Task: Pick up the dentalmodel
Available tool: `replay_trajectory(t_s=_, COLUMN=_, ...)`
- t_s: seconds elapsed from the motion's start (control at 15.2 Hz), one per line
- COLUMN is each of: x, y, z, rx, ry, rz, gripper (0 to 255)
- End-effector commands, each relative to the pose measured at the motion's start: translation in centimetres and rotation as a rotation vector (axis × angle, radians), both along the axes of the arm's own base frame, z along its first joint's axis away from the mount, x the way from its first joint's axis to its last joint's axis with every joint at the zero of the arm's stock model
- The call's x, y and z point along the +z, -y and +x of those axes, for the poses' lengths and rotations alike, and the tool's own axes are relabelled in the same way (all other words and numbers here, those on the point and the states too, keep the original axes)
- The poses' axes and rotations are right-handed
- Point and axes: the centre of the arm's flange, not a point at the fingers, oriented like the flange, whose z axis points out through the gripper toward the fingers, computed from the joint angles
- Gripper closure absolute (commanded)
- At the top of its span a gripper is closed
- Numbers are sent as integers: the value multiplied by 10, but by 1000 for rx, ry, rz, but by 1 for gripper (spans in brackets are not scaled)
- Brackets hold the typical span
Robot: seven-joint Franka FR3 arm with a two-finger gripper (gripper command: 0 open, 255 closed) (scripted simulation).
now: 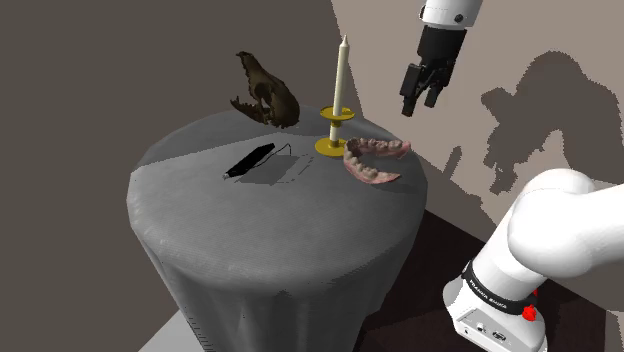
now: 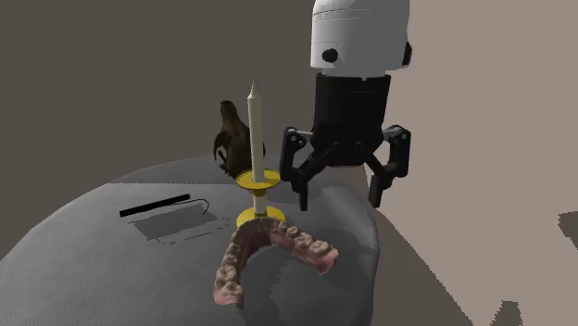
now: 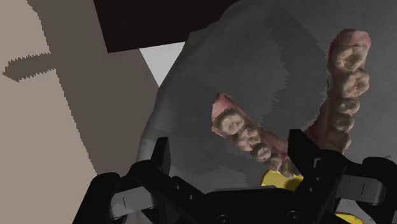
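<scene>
While the all-black two-finger gripper (image 1: 418,107) hangs in the air with its fingers spread and nothing between them, the pink horseshoe-shaped dental model with tan teeth (image 1: 378,147) lies flat on the round, grey, cloth-draped worktop (image 1: 280,230). The model sits near the worktop's edge on the shoulder view's right, just beside the yellow disc base of a tall cream candle (image 1: 342,75) that stands upright in its holder. The open end of its arch points toward the shoulder view's right.

The gripper is above and apart from the model, out over that same edge of the worktop, to the shoulder view's right of the candle. In the second exterior view the gripper (image 2: 338,194) hovers to the right of the candle (image 2: 255,130) and higher than the dental model (image 2: 248,245), clear of both. From the wrist view, the dental model (image 3: 245,133) lies on the grey cloth beyond the parted fingers of the gripper (image 3: 229,143), untouched.

A dark brown animal skull (image 1: 268,92) rests at the worktop's far side, and a slim black pen-like object (image 1: 250,160) lies to the shoulder view's left of the candle, well apart from the model.
</scene>
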Motion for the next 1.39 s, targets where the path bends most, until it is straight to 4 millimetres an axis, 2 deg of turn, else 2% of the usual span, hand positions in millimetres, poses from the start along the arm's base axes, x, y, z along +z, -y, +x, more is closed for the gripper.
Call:
replay_trajectory(t_s=0.0, x=0, y=0, z=0, rx=0, ry=0, rz=0, gripper=0)
replay_trajectory(t_s=0.79, x=-64, y=-140, z=29, rx=-1, ry=-148, rz=36, gripper=0)
replay_trajectory(t_s=0.86, x=-67, y=-146, z=30, rx=-1, ry=-154, rz=38, gripper=0)
replay_trajectory(t_s=1.32, x=-104, y=-146, z=30, rx=-1, ry=-154, rz=38, gripper=0)
